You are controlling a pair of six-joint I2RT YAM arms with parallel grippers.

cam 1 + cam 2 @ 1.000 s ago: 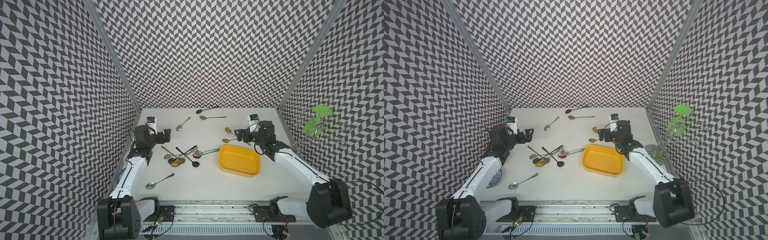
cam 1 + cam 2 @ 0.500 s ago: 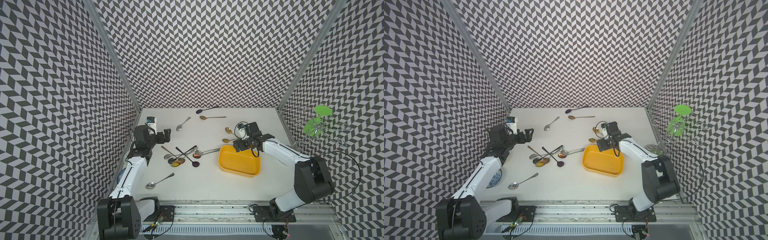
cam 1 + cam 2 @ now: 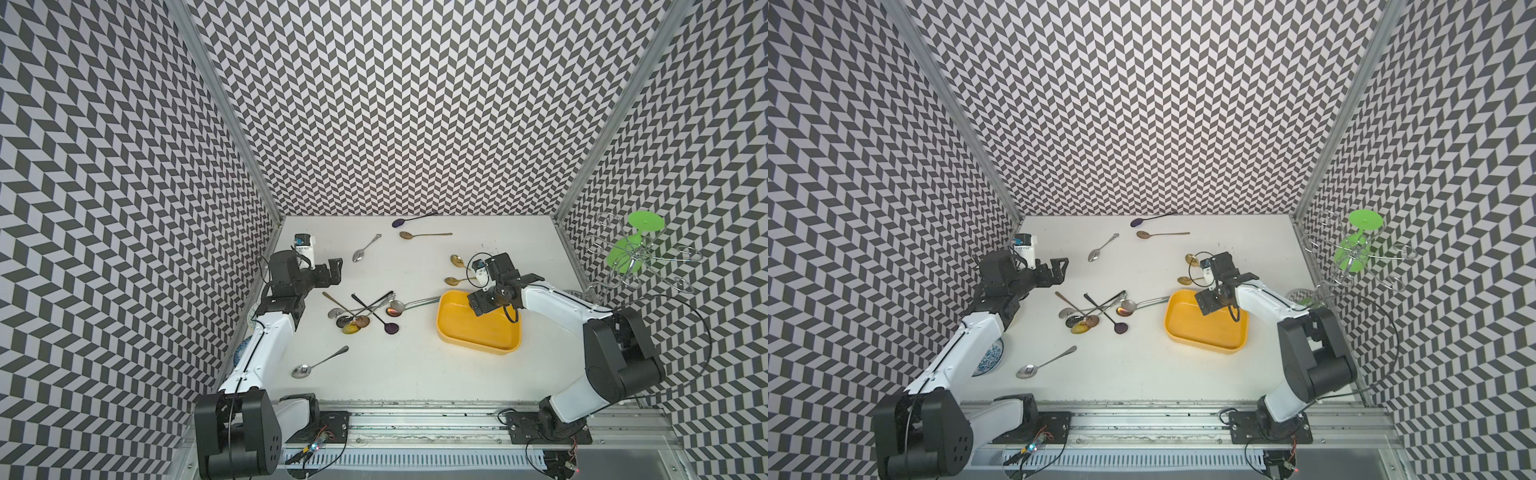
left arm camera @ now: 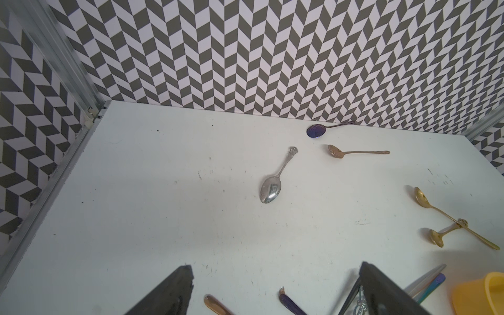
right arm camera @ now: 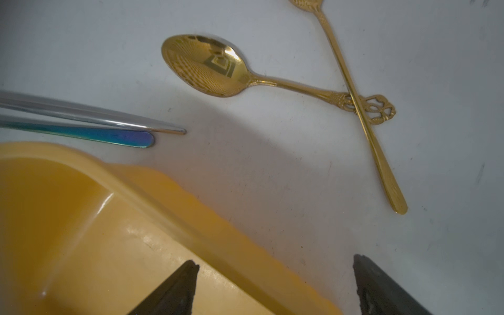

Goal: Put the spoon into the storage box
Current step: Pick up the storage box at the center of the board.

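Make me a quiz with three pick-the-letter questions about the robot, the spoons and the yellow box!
1. Where is the right gripper?
A) over the spoon pile
B) at the rim of the storage box
C) touching the back wall

2. What colour are the two crossed spoons beside the box?
A) gold
B) red
C) green

3. What is in the storage box?
A) a heap of spoons
B) a plate
C) no spoon at all

Answers:
1 B: the right wrist view shows its open jaws straddling the rim.
2 A: both shine gold.
3 C: both top views show only its bare yellow floor.
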